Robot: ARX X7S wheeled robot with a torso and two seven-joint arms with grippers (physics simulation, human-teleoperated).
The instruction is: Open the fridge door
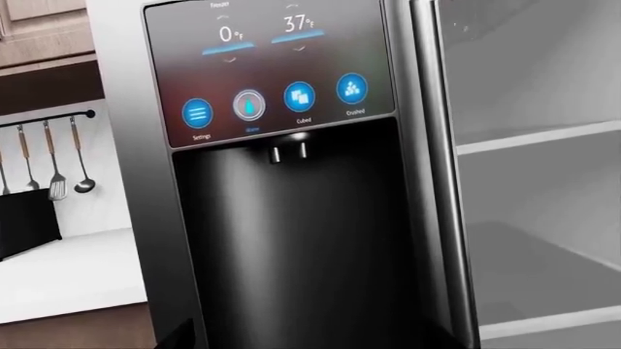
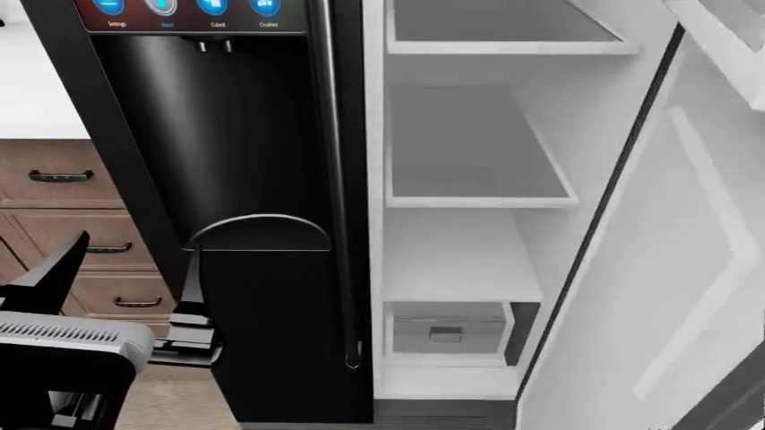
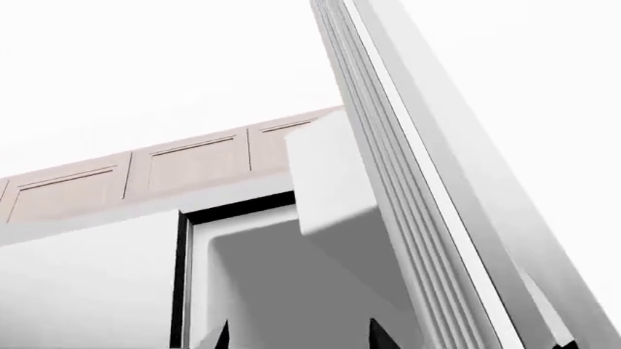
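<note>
Finds the fridge door [image 2: 669, 296] swung wide open along the right side of the head view, its white inner face turned toward the camera and its dark edge slanting from upper right down to the lower middle. Looks straight into the fridge interior [image 2: 460, 260] at centre frame: white shelves [image 2: 478, 193] stacked one above another, with a clear drawer [image 2: 449, 330] at the bottom. Shows the dispenser door [image 2: 239, 269] shut at the left of centre, black and glossy, with a long vertical bar handle [image 2: 339, 179] on its right edge and blue icons at the very top. Catches wooden drawers [image 2: 72, 233] with dark pulls at far left, under a white desk [image 2: 30, 90].

Places the left arm [image 2: 60, 345] at the lower left corner, with the left tool [image 2: 192, 330] low, just in front of the dispenser door. Cannot tell whether clenched or released.

From the left wrist view, faces the touch panel [image 1: 272, 73] and the dark dispenser recess [image 1: 291, 240], with utensils [image 1: 49, 160] hanging on a rail at mid left.

From the right wrist view, looks up along the fridge door [image 3: 427, 182], ribbed seal running diagonally, with a white door bin [image 3: 330, 182] beside it and pale upper cabinets [image 3: 174, 167] behind. Shows the right tool [image 3: 302, 342] at the bottom edge, released, dark tips apart and grasping nothing.
</note>
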